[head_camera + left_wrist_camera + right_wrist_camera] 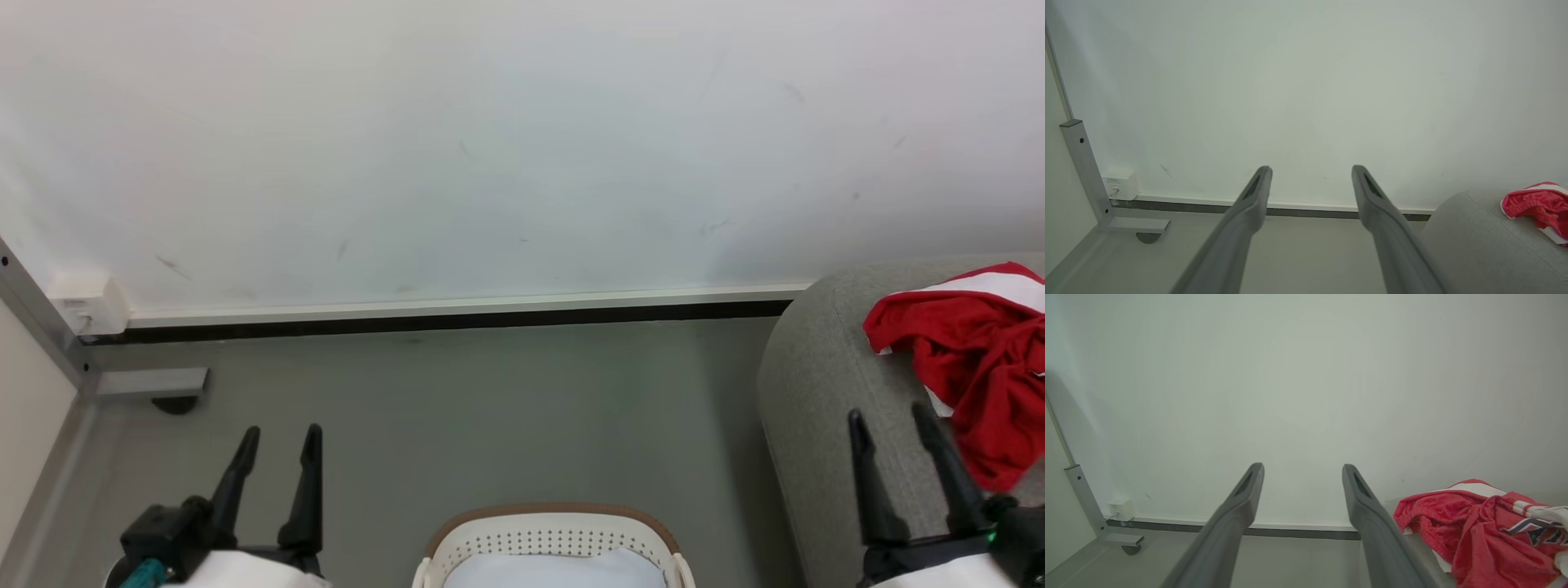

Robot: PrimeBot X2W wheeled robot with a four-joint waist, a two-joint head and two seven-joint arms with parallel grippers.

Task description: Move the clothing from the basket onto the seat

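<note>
Grey seat (816, 408) under red clothing (984, 376)

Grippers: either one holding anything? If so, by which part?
Nothing is held. The left gripper and right gripper are both open, with empty gaps between the fingers. The clothing lies loose on the seat, beside the right gripper.
</note>
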